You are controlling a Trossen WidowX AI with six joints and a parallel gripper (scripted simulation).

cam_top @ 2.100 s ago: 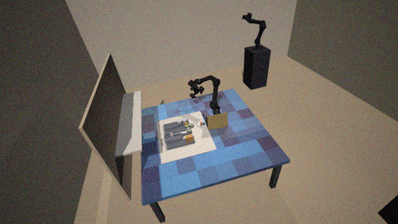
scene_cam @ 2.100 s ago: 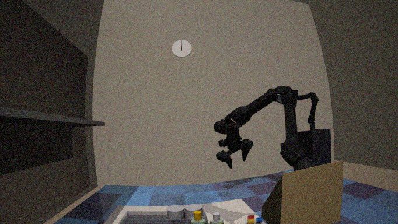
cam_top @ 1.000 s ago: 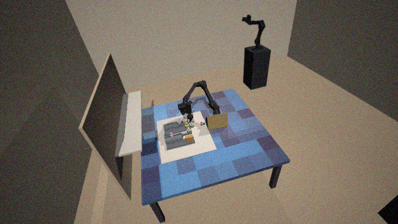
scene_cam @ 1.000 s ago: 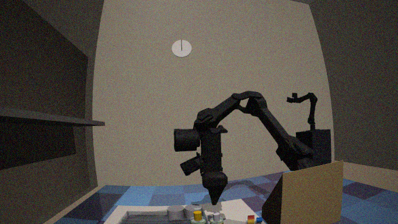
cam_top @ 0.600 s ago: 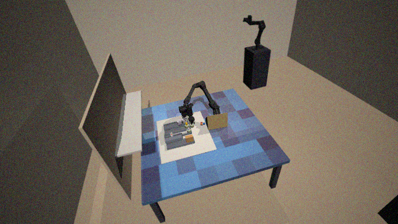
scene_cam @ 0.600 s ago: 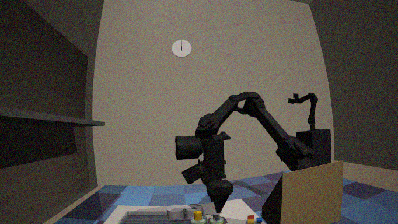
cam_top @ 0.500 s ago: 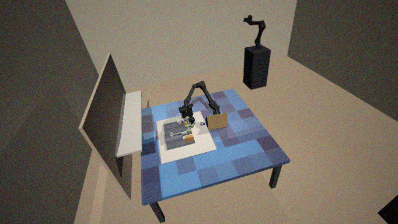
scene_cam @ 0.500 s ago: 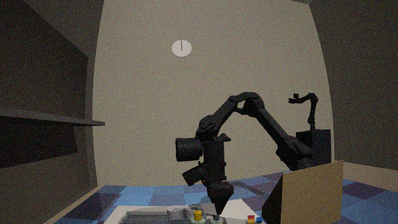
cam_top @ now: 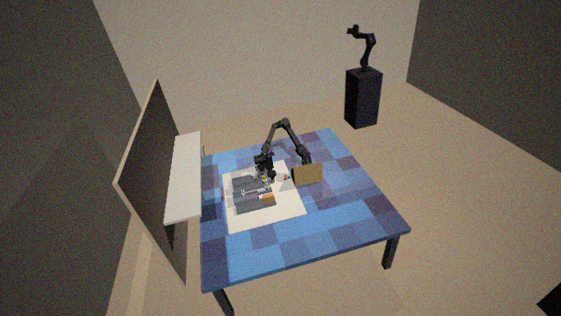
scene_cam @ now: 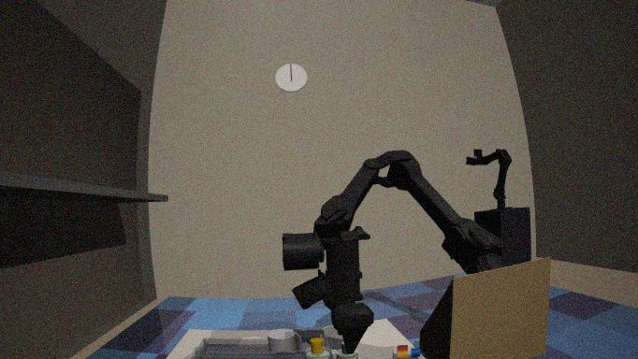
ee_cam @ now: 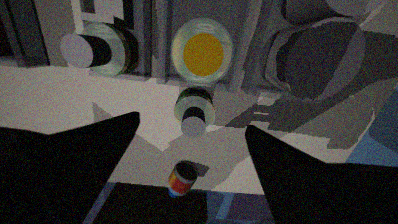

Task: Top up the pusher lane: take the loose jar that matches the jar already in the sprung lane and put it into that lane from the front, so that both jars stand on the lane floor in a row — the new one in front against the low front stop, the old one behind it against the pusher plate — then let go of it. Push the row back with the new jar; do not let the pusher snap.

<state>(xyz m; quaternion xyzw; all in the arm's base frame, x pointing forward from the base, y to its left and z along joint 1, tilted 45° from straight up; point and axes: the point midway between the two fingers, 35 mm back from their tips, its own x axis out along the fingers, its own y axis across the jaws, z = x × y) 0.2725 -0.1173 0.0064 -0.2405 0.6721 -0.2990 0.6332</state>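
Observation:
The loose jar [ee_cam: 195, 111] [scene_cam: 347, 355], pale green with a grey cap, stands on the white mat [cam_top: 288, 211] in front of the grey lanes [cam_top: 247, 207]. A jar [ee_cam: 118, 50] [cam_top: 268, 188] with a similar grey cap stands at the front of the lane on the left in the wrist view, with a pale pusher part [ee_cam: 102, 10] behind it. A yellow-capped jar [ee_cam: 203, 55] [scene_cam: 317, 347] stands in the lane beside it. My gripper [ee_cam: 194, 123] is open and empty, pointing down over the loose jar, which shows between the fingertips. The lane floor is mostly hidden.
A small red, yellow and blue cylinder [ee_cam: 182, 179] [cam_top: 285, 177] lies near the loose jar. An upright tan panel [cam_top: 308, 174] [scene_cam: 500, 313] stands near the arm's base. Grey round shapes [scene_cam: 282, 341] stand in another lane. An orange block [cam_top: 268, 198] sits at the far lane's front.

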